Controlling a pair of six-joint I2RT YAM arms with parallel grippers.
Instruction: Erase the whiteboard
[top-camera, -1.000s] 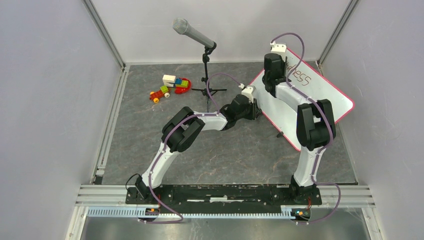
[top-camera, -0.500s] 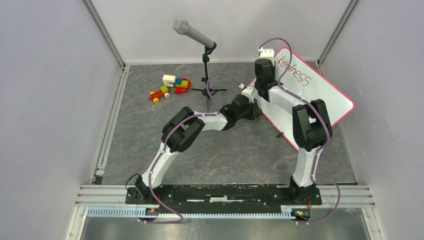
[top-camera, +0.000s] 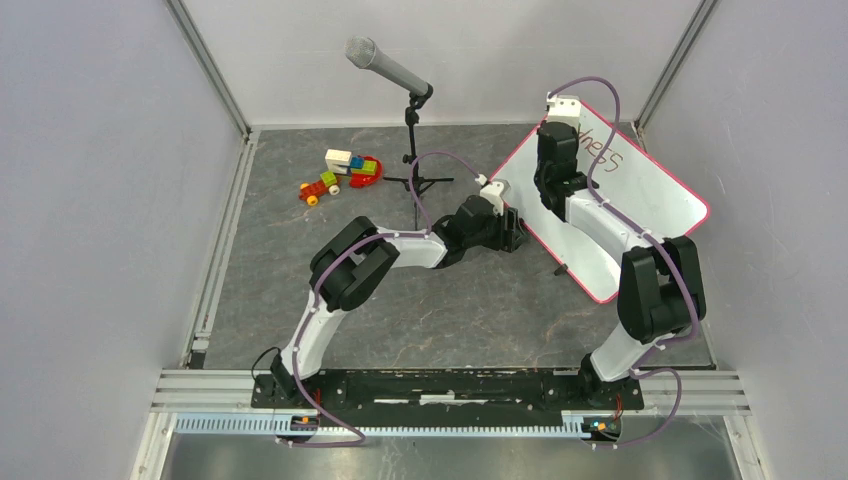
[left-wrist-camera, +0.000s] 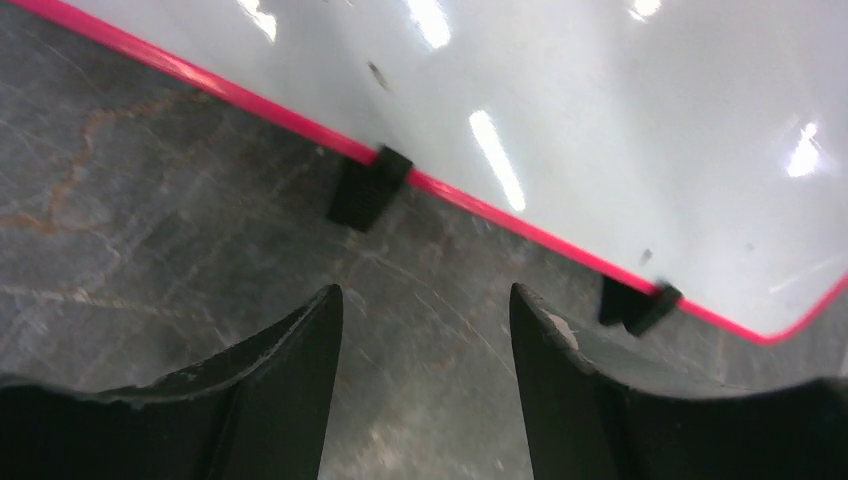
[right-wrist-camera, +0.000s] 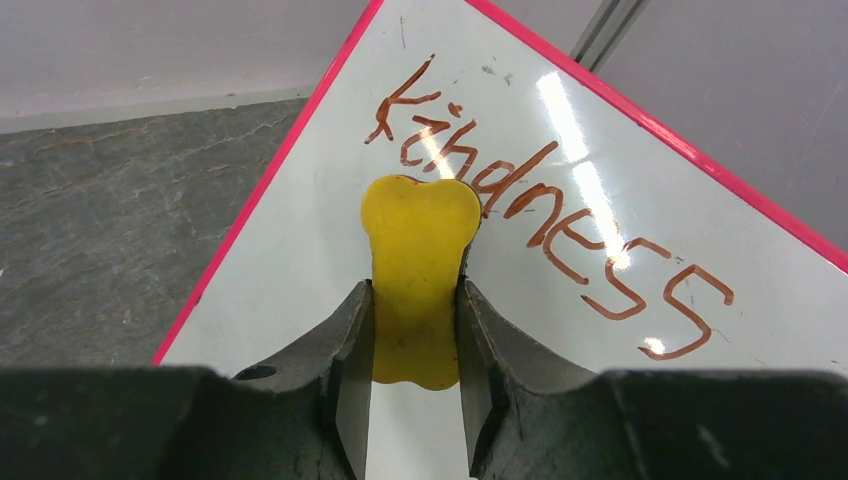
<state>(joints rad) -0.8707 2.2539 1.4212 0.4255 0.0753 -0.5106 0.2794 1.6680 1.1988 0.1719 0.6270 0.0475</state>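
Observation:
The whiteboard (top-camera: 655, 200) lies tilted at the right of the table, white with a pink-red frame and "kindness" written on it in red-brown (right-wrist-camera: 560, 210). My right gripper (right-wrist-camera: 415, 290) is shut on a yellow bone-shaped eraser (right-wrist-camera: 420, 225), whose front end rests over the first letters. From above, that gripper (top-camera: 556, 140) hides the start of the word. My left gripper (left-wrist-camera: 425, 295) stands open over the bare table, just off the whiteboard's (left-wrist-camera: 600, 110) framed edge by a black foot clip (left-wrist-camera: 365, 187). In the top view it (top-camera: 515, 232) sits at the board's left edge.
A microphone (top-camera: 388, 67) on a small tripod stand (top-camera: 415, 180) is at the back centre. A toy vehicle of coloured blocks (top-camera: 340, 172) lies left of it. Grey enclosure walls close in left, right and behind.
My left gripper has gone from shut to open at the board's edge. The right gripper swung left, then back right over the writing, and its elbow has shifted right.

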